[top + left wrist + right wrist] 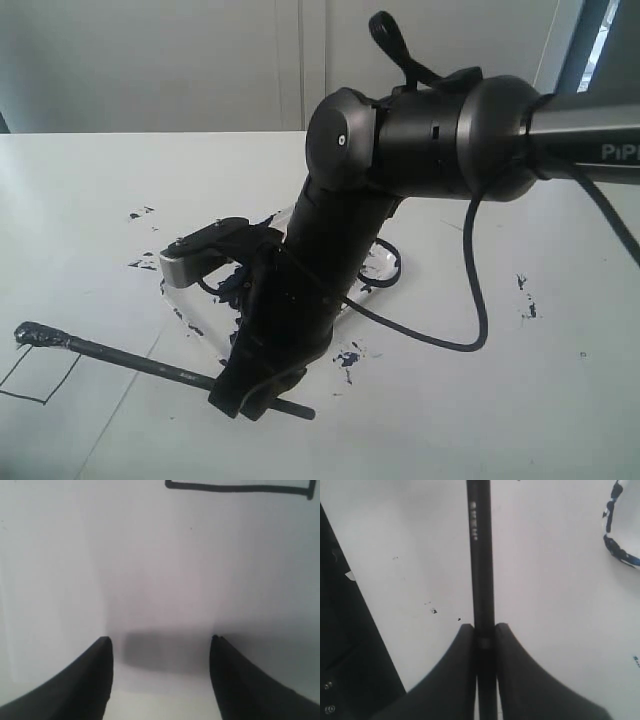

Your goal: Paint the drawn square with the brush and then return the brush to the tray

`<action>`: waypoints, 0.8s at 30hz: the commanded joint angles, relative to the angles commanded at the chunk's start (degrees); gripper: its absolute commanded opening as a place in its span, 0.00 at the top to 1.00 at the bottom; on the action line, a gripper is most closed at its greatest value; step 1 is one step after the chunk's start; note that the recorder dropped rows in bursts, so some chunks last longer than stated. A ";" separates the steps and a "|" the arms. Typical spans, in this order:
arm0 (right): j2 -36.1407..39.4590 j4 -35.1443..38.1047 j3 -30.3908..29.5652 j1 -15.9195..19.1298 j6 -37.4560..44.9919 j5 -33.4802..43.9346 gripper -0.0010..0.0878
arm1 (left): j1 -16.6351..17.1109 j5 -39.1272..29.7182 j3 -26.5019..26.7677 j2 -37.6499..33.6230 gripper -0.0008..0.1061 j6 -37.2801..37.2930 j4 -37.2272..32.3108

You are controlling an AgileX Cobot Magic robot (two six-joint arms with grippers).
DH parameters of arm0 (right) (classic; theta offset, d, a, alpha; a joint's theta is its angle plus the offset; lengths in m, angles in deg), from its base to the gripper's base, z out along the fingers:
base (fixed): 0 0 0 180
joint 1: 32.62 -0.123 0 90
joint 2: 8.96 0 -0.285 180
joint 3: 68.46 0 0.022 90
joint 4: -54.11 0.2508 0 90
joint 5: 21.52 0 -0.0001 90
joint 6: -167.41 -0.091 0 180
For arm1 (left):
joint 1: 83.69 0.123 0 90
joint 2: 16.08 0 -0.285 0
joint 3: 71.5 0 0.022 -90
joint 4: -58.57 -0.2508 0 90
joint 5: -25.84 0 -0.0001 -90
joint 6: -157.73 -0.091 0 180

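Exterior view is showing the drawn square (pixel 40 378) lying toward the near left corner of the worktop (pixel 520 400), partly cut off by the frame, its visible inside white. The brush (pixel 140 362) is slanting across the worktop with its paint-darkened tip sitting at the square's far corner, right on the outline. Whether the bristles are pressing on the paper I cannot tell.

The right gripper (pixel 250 398) is pinching the brush near its rear end, and the right wrist view is showing both fingers closed tight against the shaft. The left gripper (pixel 160 639) is hovering low over bare paper beside the square's outline with its fingers spread and nothing between them. The tray (pixel 615 535) is sitting further back toward the middle, mostly hidden behind the right arm, with paint splatters (pixel 140 213) around it.

With the grip so far from the tip, the long shaft is likely acting as a lever. Any downward pressure could twist the brush in the jaws or drag paint outside the line. A wide stroke could also be running into the left gripper.
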 joint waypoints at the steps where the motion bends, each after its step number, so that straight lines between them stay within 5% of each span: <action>1: 0.00 0.00 0.00 0.00 0.00 0.00 0.99 | 0.00 0.00 0.00 -0.56 0.41 0.00 0.58; 24: 0.36 -1.29 0.00 0.00 0.11 -0.74 0.99 | 0.00 -5.22 1.64 1.14 0.45 -1.92 6.26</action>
